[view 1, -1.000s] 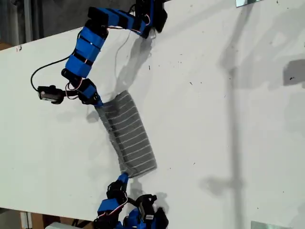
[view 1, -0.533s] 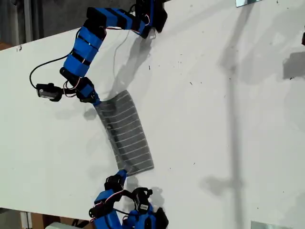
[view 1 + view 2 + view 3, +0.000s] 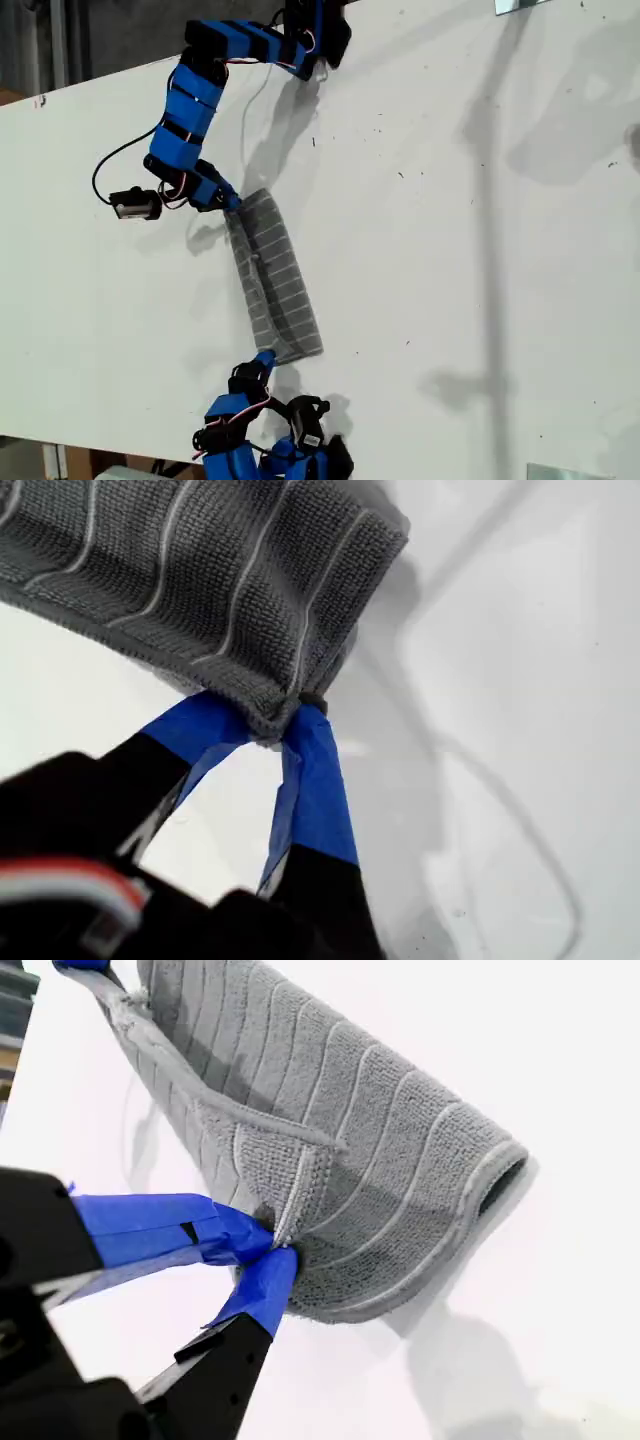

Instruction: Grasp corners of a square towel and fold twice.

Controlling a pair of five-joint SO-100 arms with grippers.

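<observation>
The dark grey striped towel (image 3: 276, 285) lies as a long narrow band on the white table (image 3: 450, 250), doubled over itself with a rounded fold (image 3: 500, 1175) along one side. My first gripper (image 3: 233, 205) (image 3: 285, 720) is shut on the towel's (image 3: 200, 570) corner at the band's upper end in the exterior view. At the lower end, my second gripper (image 3: 265, 357) (image 3: 275, 1245) is shut on another corner, pinching the layers of the towel (image 3: 370, 1130). Both held corners are lifted slightly off the table.
A black cable (image 3: 110, 165) loops beside the first arm (image 3: 190, 110) at the exterior view's upper left. The second arm's base (image 3: 270, 450) sits at the table's lower edge. Long shadows cross the exterior view's right half.
My first gripper has swung toward the exterior view's right with its corner, and the second shifted slightly the same way. The towel's held edge has come over and the band looks narrower.
</observation>
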